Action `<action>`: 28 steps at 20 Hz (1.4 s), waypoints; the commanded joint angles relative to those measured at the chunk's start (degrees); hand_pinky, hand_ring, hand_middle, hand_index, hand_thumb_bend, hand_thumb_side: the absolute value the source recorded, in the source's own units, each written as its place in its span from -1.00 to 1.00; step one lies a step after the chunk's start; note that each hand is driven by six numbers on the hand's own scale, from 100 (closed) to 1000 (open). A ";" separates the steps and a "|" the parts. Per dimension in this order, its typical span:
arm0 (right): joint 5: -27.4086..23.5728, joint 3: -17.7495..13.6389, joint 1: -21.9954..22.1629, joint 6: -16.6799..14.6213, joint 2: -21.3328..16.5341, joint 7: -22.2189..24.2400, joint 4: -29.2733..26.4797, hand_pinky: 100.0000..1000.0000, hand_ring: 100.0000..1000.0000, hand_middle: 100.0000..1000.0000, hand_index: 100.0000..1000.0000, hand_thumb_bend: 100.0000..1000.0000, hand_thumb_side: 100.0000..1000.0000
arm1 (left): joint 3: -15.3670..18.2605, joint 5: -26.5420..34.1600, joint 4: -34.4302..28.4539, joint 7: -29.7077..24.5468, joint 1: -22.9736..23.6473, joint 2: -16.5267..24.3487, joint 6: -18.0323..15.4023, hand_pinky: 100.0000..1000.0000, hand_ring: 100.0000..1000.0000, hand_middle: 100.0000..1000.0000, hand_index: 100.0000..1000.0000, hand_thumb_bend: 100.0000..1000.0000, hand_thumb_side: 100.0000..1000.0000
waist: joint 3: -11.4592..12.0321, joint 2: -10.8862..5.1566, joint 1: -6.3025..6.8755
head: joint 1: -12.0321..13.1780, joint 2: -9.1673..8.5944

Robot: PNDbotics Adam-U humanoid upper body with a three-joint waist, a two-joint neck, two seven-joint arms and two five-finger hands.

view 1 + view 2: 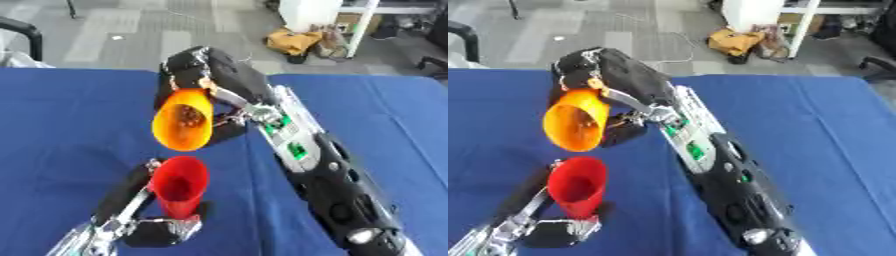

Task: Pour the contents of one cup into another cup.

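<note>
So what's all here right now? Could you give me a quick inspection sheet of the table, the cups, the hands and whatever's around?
Surface: blue table, bare around the cups.
Job's things: orange cup tipped on its side above the red cup, small dark bits inside it; red cup upright.
Clutter: nothing seen on the table.
Hands: right hand curled round the orange cup; left hand curled round the red cup.
Cables: a white cable on the floor.
Surroundings: grey floor, white shelf, yellow bag.
</note>
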 commanded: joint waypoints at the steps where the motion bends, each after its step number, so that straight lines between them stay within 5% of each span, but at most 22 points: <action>1: 0.48 -0.12 -1.28 -0.39 -0.54 -0.25 -1.60 -0.22 -0.34 -0.20 -0.04 -1.00 -1.00 | 0.61 -0.01 -0.48 0.26 -1.16 0.01 0.09 -0.10 -0.43 -0.38 0.04 -1.00 0.06 | -0.03 -1.36 0.16 | 0.09 0.12; 28: 6.90 0.58 -1.22 -2.44 -1.03 -4.26 -2.42 -0.22 -0.30 -0.17 0.00 -1.00 -0.85 | 0.85 0.37 -1.15 0.25 -1.25 0.22 0.45 -0.09 -0.42 -0.37 0.05 -1.00 0.07 | -0.07 -1.26 0.31 | 0.15 -0.02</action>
